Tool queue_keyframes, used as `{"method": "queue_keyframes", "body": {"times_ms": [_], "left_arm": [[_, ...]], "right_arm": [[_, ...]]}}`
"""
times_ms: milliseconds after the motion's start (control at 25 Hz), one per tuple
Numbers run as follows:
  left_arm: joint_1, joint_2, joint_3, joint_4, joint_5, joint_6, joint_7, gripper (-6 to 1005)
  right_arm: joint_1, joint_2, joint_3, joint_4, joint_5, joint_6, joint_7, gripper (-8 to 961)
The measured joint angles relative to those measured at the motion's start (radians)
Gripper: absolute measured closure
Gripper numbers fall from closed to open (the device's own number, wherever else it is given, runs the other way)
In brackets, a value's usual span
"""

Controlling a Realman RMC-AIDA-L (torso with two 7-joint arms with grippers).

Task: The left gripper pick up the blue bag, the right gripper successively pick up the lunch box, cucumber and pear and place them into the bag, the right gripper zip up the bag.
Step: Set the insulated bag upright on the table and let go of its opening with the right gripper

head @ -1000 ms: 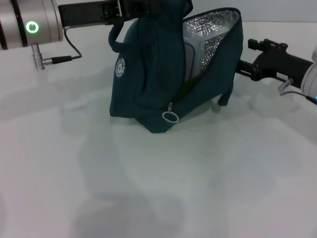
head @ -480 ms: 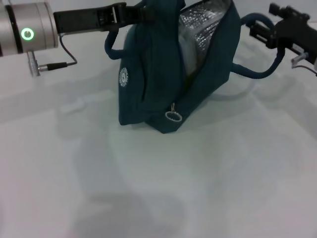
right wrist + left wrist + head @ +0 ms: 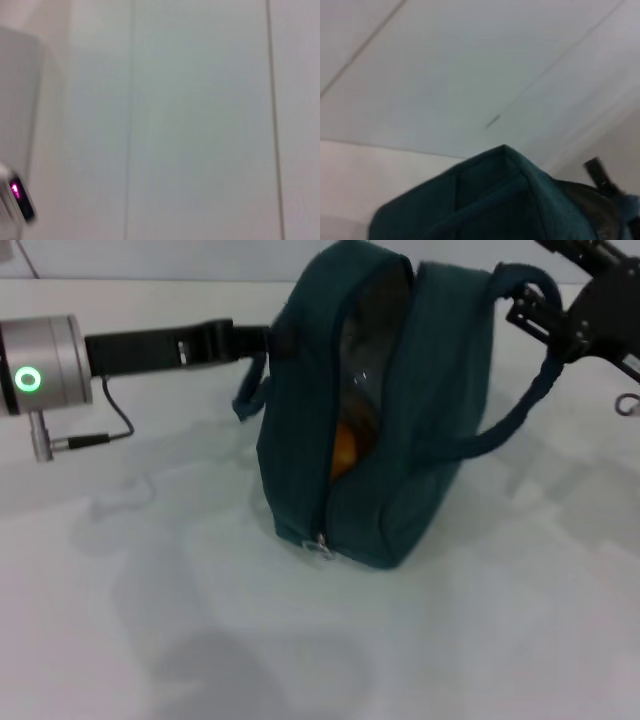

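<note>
Tension from both sides holds the blue bag point(image 3: 400, 410) upright on the surface point(image 3: 150, 620) for zipping: left pincer point(image 3: 262, 340) pinches one handle, right pincer point(image 3: 540, 310) is open at the other.

White tabletop point(image 3: 300, 660); pale panelled wall behind.

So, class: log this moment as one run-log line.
left gripper: at dark teal-blue fabric bag | right gripper: on loop handle | orange-yellow pear: inside | zipper: open
</note>
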Motion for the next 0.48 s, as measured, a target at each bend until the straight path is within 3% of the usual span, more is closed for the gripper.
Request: {"method": "queue_keyframes", "body": {"times_ms": [200,480], "left_arm": [[0.028,-0.003,-0.002,-0.001,0.0,0.066,0.004,909],[0.048,-0.01,0.001,-0.063,-0.02,0.141,0.043,908]], "right_arm": [[-0.079,-0.008,-0.018,-0.141,-0.011,-0.034,0.119,260],[-0.107,-0.012,-0.016,-0.158,-0.015,-0.015,0.169,260]]}}
